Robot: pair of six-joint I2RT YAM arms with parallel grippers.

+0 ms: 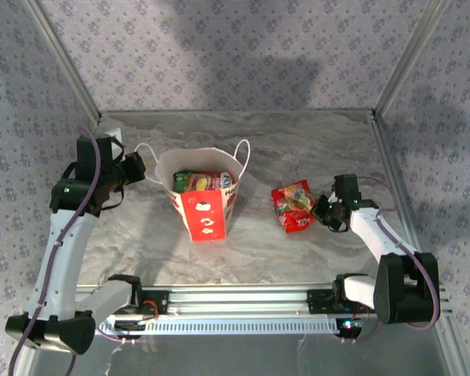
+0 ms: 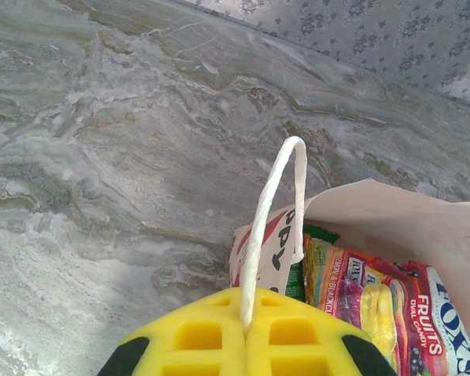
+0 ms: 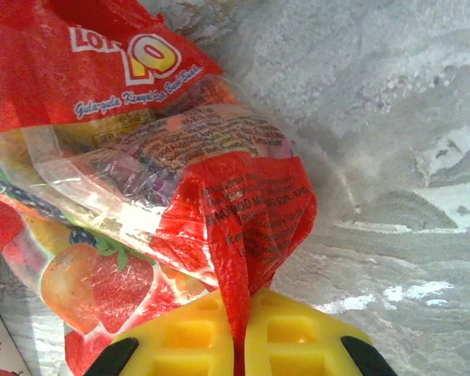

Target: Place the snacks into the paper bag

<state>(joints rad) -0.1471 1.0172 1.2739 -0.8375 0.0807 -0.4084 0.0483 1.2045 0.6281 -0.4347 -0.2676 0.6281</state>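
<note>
The white and red paper bag [image 1: 206, 211] stands at the table's middle left with several snack packets [image 1: 197, 182] inside, seen close as orange-pink and green packs [image 2: 376, 294]. My left gripper [image 1: 138, 167] is shut on the bag's white cord handle [image 2: 270, 227], pinched between the yellow pads [image 2: 247, 333]. A red snack packet with fruit print [image 1: 292, 206] lies right of the bag. My right gripper [image 1: 324, 210] is shut on that packet's crumpled edge [image 3: 251, 227], the film squeezed between its yellow pads [image 3: 241, 345].
The marble-patterned tabletop [image 1: 313, 149] is walled by patterned panels at the back and sides. A metal rail [image 1: 235, 301] with the arm bases runs along the near edge. The bag's other handle [image 1: 243, 153] arches on its right side.
</note>
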